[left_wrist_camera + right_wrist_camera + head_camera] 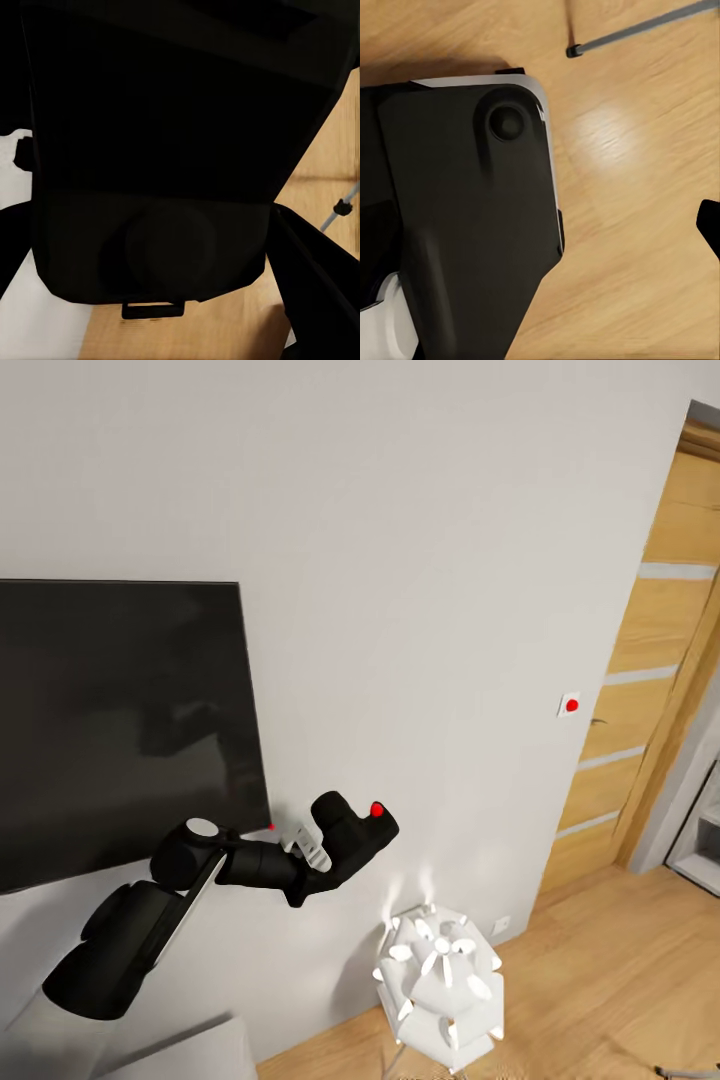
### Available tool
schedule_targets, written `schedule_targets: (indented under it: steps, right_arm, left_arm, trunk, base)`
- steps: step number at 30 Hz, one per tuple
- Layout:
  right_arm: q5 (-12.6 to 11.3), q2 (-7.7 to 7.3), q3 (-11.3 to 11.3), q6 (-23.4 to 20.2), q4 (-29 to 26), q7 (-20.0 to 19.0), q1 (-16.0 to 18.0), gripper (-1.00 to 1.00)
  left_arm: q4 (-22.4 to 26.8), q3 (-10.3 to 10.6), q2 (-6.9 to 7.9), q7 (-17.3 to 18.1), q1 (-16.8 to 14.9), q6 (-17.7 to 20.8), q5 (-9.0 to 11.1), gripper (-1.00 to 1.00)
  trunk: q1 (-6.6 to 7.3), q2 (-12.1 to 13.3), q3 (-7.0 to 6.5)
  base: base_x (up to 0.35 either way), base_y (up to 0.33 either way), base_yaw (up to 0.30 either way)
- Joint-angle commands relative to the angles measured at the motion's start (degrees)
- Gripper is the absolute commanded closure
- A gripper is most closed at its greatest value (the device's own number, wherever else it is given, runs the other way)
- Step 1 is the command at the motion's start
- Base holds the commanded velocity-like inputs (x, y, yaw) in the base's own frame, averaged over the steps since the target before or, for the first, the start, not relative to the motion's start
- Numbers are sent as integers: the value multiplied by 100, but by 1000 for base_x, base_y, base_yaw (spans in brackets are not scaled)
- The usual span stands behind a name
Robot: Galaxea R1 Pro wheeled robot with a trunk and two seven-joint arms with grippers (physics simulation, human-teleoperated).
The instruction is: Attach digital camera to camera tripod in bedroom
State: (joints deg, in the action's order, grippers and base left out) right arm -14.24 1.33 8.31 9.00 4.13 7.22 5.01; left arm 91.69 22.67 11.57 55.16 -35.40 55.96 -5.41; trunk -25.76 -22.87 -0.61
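From my head I am seeing my left gripper (325, 850) raising the small black boxy digital camera (355, 830) with its red button, clamped on it, before the pale grey wall. My left wrist is showing a silver-grey tripod leg (341, 208) on the wood floor beyond that camera. My right wrist is showing another leg (645, 30); I cannot tell how that gripper stands.

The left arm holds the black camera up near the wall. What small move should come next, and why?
Probably turn the head and base down and around to find the tripod. The left gripper holds the digital camera raised before the grey wall, beside the dark screen. One thin grey tripod leg lies across the wood floor, so the camera tripod seems to stand low and close.
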Motion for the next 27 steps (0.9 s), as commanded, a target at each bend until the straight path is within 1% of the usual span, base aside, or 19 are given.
schedule_targets:
  steps: [1,27]
  right_arm:
    - [-53,5,48,41,27,3,9,-100]
    - [-53,6,48,41,27,-1,9,-100]
  left_arm:
    - [7,0,3,56,-2,20,-48,100]
    - [7,0,3,56,-2,20,-48,100]
  trunk:
    - [-2,-5,2]
    - [-2,-5,2]
  base:
    - [0,0,-300]
    - [0,0,-300]
